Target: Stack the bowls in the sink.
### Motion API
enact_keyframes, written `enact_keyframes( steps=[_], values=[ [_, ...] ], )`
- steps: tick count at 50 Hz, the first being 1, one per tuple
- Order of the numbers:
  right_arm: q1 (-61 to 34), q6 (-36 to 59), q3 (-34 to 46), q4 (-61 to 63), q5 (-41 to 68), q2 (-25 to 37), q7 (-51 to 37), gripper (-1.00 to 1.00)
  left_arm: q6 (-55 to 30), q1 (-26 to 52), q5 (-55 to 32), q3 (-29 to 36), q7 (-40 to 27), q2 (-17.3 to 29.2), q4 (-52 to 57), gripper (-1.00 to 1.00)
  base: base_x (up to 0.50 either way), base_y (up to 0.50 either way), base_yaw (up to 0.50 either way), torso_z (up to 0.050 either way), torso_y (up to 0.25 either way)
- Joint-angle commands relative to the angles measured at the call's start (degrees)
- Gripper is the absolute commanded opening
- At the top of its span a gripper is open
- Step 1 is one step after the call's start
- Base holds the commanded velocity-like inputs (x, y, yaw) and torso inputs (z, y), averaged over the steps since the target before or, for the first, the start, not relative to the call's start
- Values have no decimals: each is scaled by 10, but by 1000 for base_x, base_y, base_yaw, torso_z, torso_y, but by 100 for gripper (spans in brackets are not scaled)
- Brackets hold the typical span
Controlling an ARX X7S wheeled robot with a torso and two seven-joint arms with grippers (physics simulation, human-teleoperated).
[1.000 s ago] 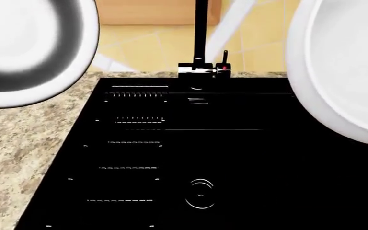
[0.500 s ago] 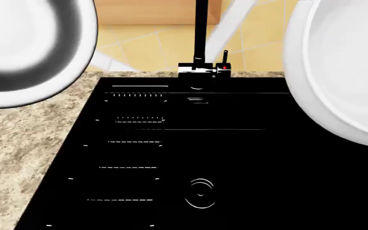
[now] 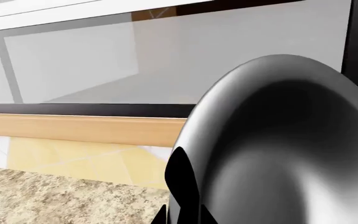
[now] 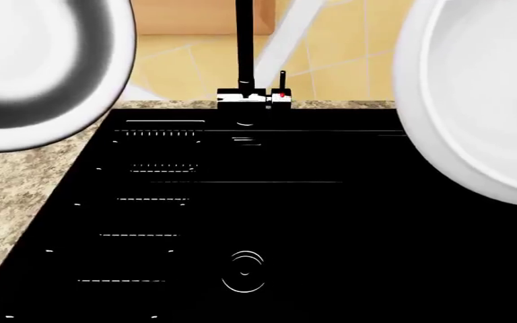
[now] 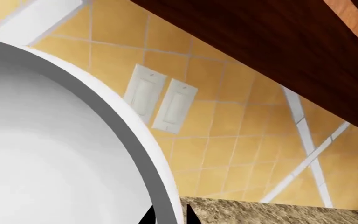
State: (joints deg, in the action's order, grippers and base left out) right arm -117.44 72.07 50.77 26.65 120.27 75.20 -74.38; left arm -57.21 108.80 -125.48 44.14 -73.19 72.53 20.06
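In the head view the smaller bowl (image 4: 34,67), white and silvery-grey, hangs high at the upper left. The larger white bowl (image 4: 483,94) hangs high at the right. Both are above the glossy black sink (image 4: 330,215), and neither touches it. No gripper shows in the head view. In the left wrist view my left gripper (image 3: 184,219) is shut on the grey rim of the smaller bowl (image 3: 278,149). In the right wrist view my right gripper (image 5: 167,219) is shut on the rim of the white bowl (image 5: 42,154).
The sink has a ribbed drainboard (image 4: 142,202) on its left, a round drain (image 4: 245,271) and a dark faucet (image 4: 243,54) at the back. Speckled granite counter (image 4: 16,195) borders it on the left and behind. A yellow tiled wall (image 5: 229,140) rises behind.
The sink, drain and faucet have shifted left in the head view. The white bowl has edged slightly left. Both bowls stay held up.
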Motion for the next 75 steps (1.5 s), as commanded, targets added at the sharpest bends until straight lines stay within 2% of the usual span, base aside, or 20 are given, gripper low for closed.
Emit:
enact_keyframes(
  steps=[1,30,57,75],
  values=[
    [-17,6,-4,-9,4,-19,-8,-100,1,11,1,-8,-3,3,-2,-100,0,0,0,0,0],
    [-55,55,60,-68,39,-135,-54,-100,-2,12,-3,-21,3,18,3,-100,0,0,0,0,1],
    [-76,87,110,-100,33,-200,-65,-100,-4,11,-5,-27,5,24,4,-100,0,0,0,0,0],
    [-93,111,172,-115,64,-238,-77,-100,-6,11,-6,-30,6,25,5,-100,0,0,0,1,1]
  ],
)
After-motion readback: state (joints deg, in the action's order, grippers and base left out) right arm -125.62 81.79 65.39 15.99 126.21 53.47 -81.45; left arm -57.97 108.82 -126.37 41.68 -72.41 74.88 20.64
